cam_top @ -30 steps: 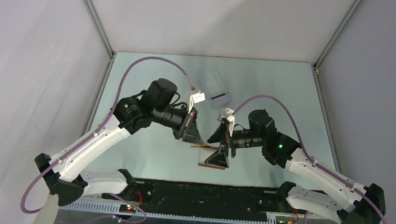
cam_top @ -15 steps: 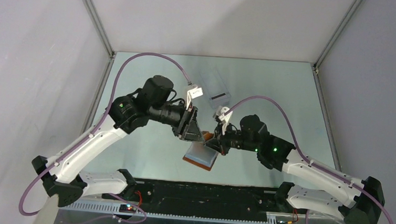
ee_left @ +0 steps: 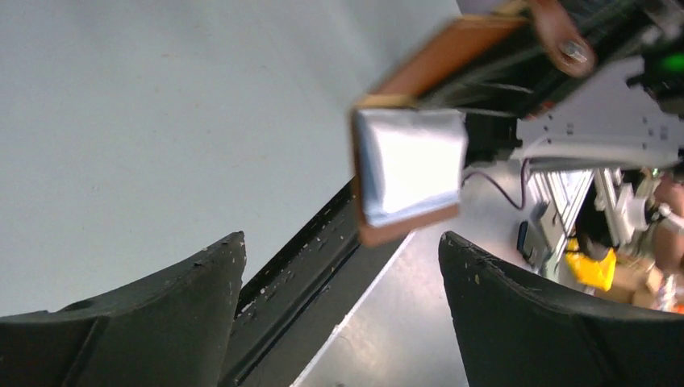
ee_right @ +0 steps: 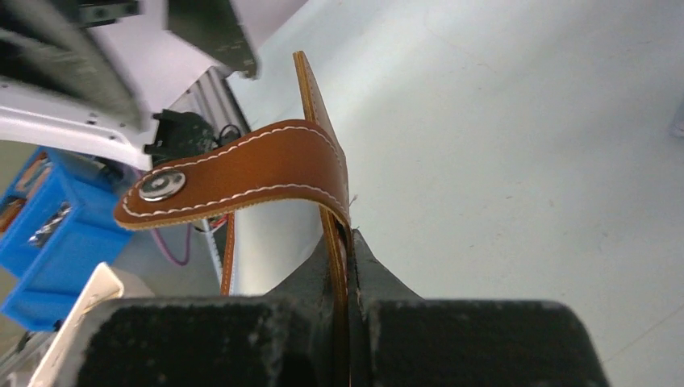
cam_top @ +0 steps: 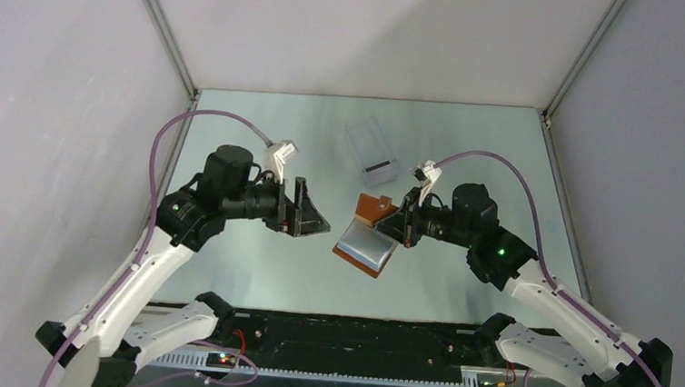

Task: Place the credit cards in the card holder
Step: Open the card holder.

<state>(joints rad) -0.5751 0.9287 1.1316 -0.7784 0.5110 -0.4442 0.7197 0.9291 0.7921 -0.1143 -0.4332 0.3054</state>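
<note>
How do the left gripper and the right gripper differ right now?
The left gripper is open and empty, while the right gripper is shut on a leather edge of the card holder. The left gripper sits apart from the card holder, facing its pale inner pockets; the right gripper touches it and holds it unfolded. Both have dark fingers and point toward the table's middle.

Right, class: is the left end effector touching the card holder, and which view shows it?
Apart. The top external view shows a narrow strip of table between the left end effector and the card holder, which the right end effector grips.
</note>
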